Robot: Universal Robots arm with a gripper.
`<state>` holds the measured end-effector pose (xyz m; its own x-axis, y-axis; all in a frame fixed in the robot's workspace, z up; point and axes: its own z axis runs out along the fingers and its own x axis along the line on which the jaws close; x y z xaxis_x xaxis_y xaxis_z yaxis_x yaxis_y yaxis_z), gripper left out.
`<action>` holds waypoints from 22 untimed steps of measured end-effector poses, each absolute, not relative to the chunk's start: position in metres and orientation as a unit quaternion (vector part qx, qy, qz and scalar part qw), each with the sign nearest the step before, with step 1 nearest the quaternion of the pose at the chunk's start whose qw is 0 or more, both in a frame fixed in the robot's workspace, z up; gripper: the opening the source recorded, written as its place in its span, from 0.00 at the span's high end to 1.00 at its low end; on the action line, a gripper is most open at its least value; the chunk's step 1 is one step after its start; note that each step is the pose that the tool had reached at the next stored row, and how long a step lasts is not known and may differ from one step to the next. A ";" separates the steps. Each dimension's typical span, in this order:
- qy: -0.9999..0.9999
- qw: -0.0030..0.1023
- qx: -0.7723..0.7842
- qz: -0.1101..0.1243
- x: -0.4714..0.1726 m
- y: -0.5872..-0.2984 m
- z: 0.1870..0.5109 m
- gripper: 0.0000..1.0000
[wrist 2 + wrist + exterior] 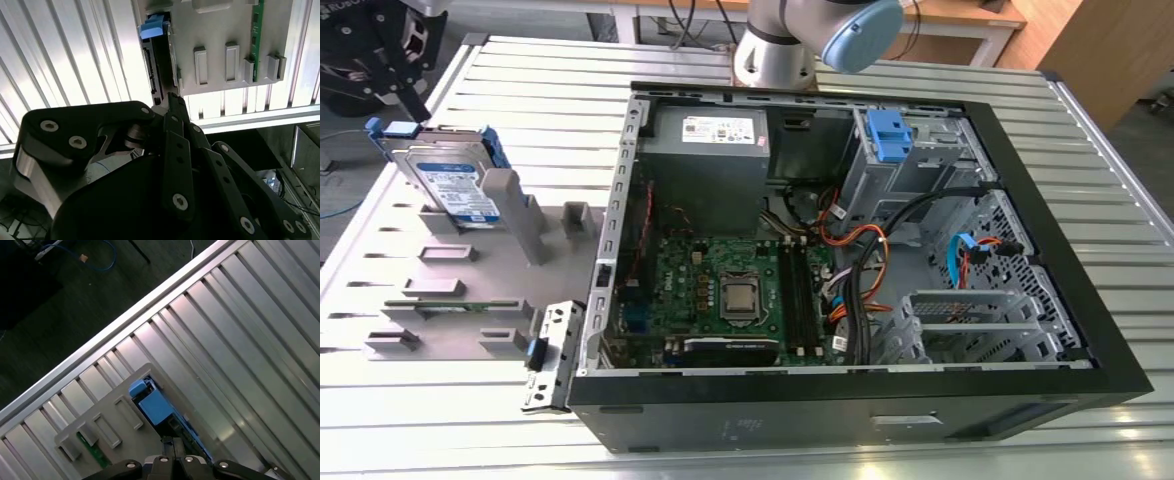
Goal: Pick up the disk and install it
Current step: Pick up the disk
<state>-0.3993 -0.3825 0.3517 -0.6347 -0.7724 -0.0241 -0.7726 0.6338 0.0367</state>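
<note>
The disk (pixel 451 185), a silver drive with a blue-and-white label and blue side rails, stands on edge in a grey holder (pixel 454 290) at the exterior view's left. My black gripper (pixel 416 108) hangs just above its top end, beside the blue handle tab (pixel 394 128). Both wrist views look down past the fingertips, which lie together, onto the disk's edge (pixel 155 70) and its blue tab (pixel 155 407). There my gripper (pixel 174 97) (pixel 172 442) is shut with nothing in it.
An open black computer case (pixel 854 400) lies at the exterior view's right, with a grey power-supply box (pixel 707 140), a motherboard and a drive cage holding a blue bracket (pixel 887 135). A green memory stick (pixel 440 305) sits in the holder. The table is ribbed aluminium.
</note>
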 end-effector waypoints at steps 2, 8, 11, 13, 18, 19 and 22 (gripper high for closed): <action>0.898 0.003 -0.439 0.022 -0.399 -0.382 0.352 0.89; 0.885 0.002 -0.465 0.022 -0.399 -0.382 0.352 0.89; 0.885 0.002 -0.466 0.022 -0.399 -0.382 0.352 0.89; 0.885 0.002 -0.466 0.022 -0.399 -0.382 0.352 0.89; 0.885 0.002 -0.466 0.022 -0.399 -0.382 0.352 0.89; 0.885 0.002 -0.466 0.022 -0.399 -0.382 0.352 0.89; 0.885 0.002 -0.466 0.022 -0.399 -0.382 0.352 0.89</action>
